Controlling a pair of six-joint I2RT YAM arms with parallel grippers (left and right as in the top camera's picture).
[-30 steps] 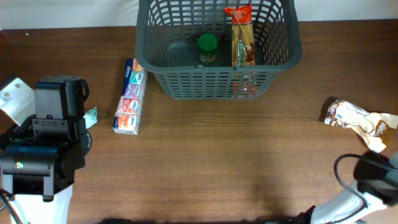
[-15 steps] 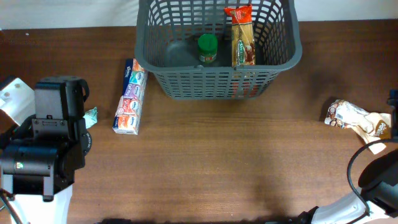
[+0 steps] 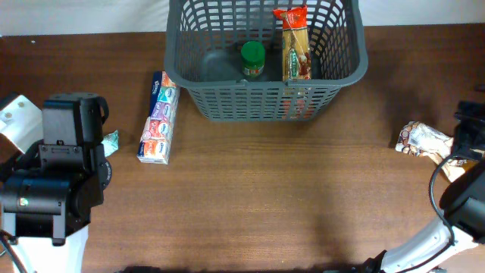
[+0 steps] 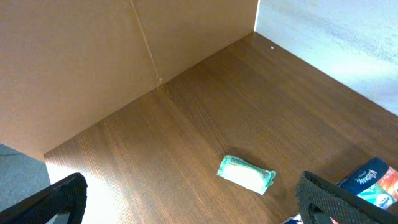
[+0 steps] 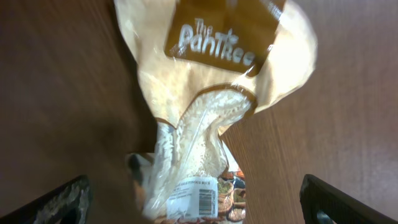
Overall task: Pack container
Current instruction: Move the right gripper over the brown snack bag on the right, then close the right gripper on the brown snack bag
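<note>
container [image 3: 227, 105] at 12: dark grey, slotted lattice. Inside it: jar [image 3: 252, 57] with green lid; pasta pack [image 3: 295, 49] with red top, yellow contents, green label. tissue pack [image 3: 158, 119] at its 8: blue, white and red panels. small packet [image 4: 245, 173]: mint green and white. rice bag [image 5: 211, 81] at 3: cream, brown label, white lettering. table [image 3: 265, 205]: dark brown woodgrain.

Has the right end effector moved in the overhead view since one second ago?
Yes. The right end effector moved left in the picture, from beyond the right edge to over the right end of the rice bag; the bag itself stayed put.
</note>
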